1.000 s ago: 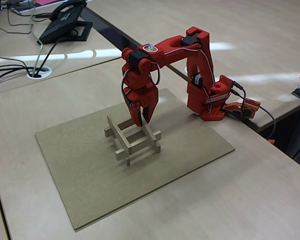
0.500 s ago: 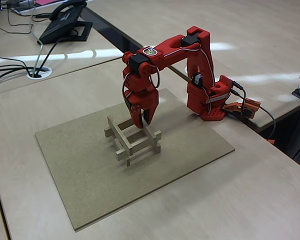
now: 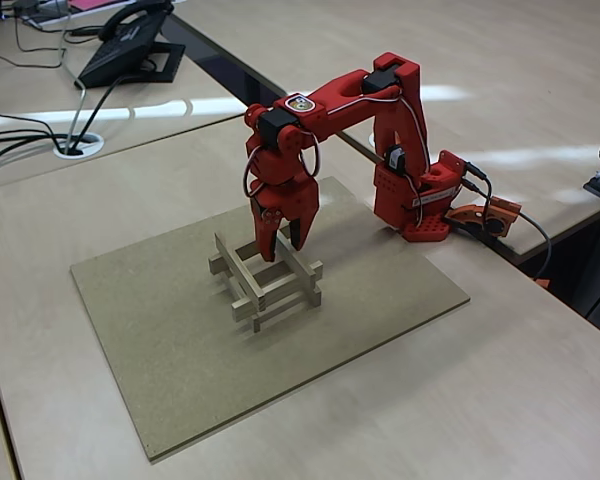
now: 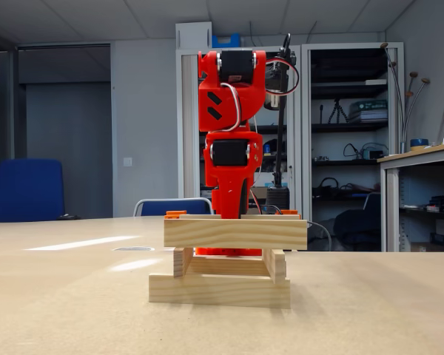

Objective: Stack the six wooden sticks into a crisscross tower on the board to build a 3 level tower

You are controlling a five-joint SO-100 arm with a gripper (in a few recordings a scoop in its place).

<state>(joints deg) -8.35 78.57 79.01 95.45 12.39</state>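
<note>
The tower (image 3: 265, 278) stands three levels high near the middle of the board (image 3: 160, 340), and the gripper (image 3: 281, 238), fingers parted and empty just above it, should lift straight up to avoid nudging the top sticks (image 4: 235, 233).

Even, soft indoor light falls from overhead, bright without harshness. Pale streaks of glare lie on the worktop (image 3: 540, 330) near its far edge. The tower (image 3: 265, 272) casts only faint shadows. The low fixed view shows its background slightly soft.
</note>
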